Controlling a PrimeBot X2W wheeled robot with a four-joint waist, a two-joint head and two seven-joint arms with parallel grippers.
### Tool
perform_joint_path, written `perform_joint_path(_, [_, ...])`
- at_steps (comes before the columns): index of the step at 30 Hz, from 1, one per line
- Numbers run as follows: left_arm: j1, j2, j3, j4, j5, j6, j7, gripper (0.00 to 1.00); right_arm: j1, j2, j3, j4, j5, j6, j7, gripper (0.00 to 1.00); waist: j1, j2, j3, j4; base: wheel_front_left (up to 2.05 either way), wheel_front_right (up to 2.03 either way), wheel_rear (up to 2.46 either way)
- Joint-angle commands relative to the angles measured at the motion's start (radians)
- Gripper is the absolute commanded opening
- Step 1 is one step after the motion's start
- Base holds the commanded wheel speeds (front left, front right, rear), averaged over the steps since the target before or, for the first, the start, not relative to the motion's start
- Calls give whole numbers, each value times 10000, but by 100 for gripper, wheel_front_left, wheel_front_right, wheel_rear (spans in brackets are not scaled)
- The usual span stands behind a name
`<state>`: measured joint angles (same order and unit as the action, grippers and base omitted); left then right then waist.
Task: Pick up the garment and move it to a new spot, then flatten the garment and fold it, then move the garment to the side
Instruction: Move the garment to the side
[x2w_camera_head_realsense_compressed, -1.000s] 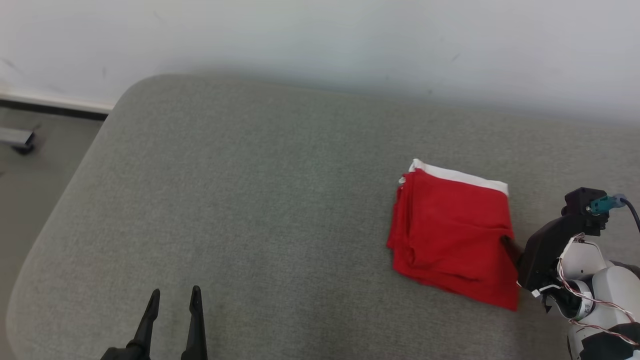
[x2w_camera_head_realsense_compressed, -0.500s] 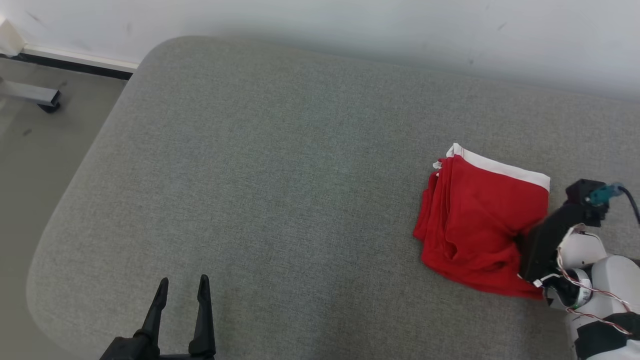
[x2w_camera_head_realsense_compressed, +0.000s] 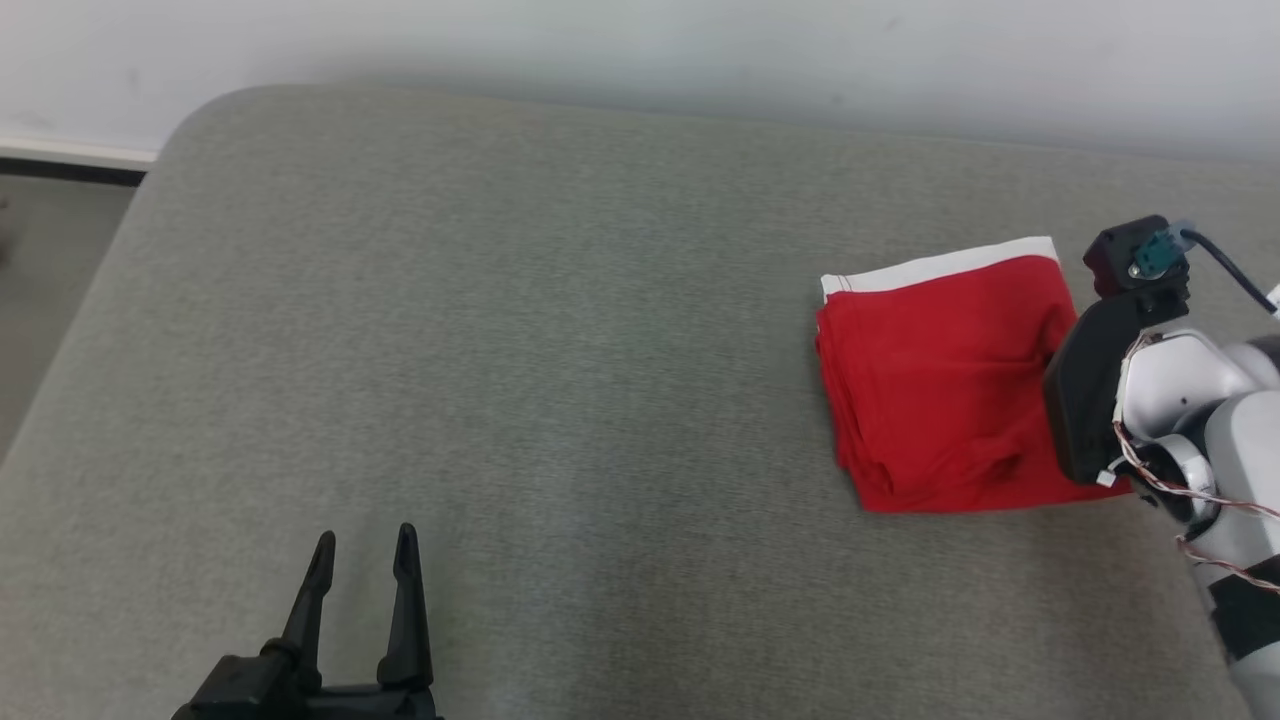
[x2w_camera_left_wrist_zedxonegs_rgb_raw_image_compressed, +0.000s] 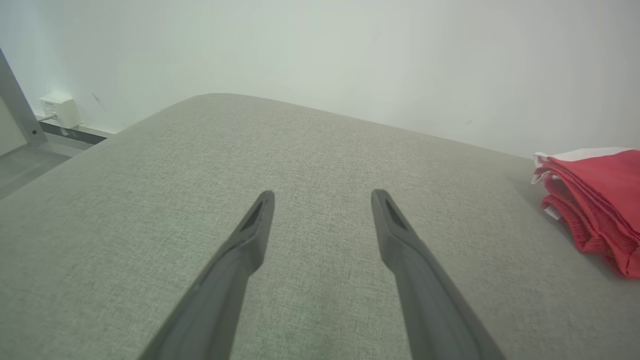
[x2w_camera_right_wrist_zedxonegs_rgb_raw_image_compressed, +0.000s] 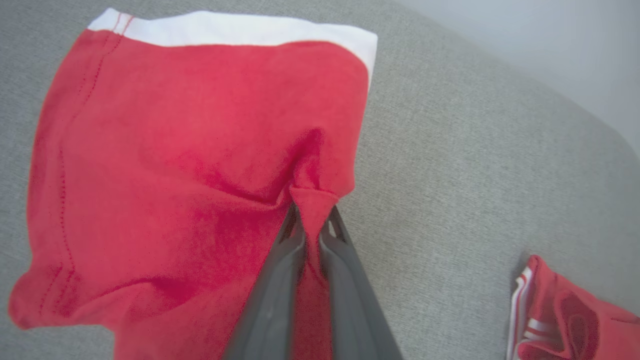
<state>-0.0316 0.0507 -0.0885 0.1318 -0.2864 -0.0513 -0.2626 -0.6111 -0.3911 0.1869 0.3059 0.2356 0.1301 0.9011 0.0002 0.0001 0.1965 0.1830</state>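
The garment (x2w_camera_head_realsense_compressed: 940, 370) is a folded red piece with a white band along its far edge, lying on the right part of the grey cushion (x2w_camera_head_realsense_compressed: 560, 330). My right gripper (x2w_camera_right_wrist_zedxonegs_rgb_raw_image_compressed: 311, 212) is shut on a pinched fold at the garment's (x2w_camera_right_wrist_zedxonegs_rgb_raw_image_compressed: 190, 140) right edge, and the cloth puckers toward the fingertips. In the head view the right wrist (x2w_camera_head_realsense_compressed: 1090, 390) covers that edge. My left gripper (x2w_camera_head_realsense_compressed: 365, 545) rests open at the lower left, far from the cloth, with nothing between its fingers (x2w_camera_left_wrist_zedxonegs_rgb_raw_image_compressed: 250, 240). The garment's (x2w_camera_left_wrist_zedxonegs_rgb_raw_image_compressed: 595, 200) stacked layers show at the right of the left wrist view.
A second red cloth with white stripes (x2w_camera_right_wrist_zedxonegs_rgb_raw_image_compressed: 565, 320) lies bunched on the cushion beyond the garment's right side. A pale wall (x2w_camera_head_realsense_compressed: 640, 50) runs behind the cushion. The cushion's rounded left edge drops to the floor (x2w_camera_head_realsense_compressed: 40, 260). A white wall box (x2w_camera_left_wrist_zedxonegs_rgb_raw_image_compressed: 60, 110) sits at the far left.
My right gripper has shut on the garment's right edge. The garment, already folded half a second ago, now puckers at that edge. The head camera has shifted; the left gripper stays open.
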Motion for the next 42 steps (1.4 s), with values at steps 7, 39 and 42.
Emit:
perform_joint_path(7, [-495,-7,-104,-134,-179,81,-23,100,-482,-1288,817,-947,858,3,294,0,-2,-1,423,-1609,0,0,0])
perform_joint_path(39, [-1196,-1,415,-11,1041,-627,-23,100,146,-2992,-1174,-168,-264,1,-1800,0,-2,-1,1688,-3252,0,0,0])
perform_joint_path(42, [-1234,1,458,-54,1276,-687,-23,100,231,-2984,-1480,229,-660,1,-2293,0,-2,-1,1878,-3179,0,0,0])
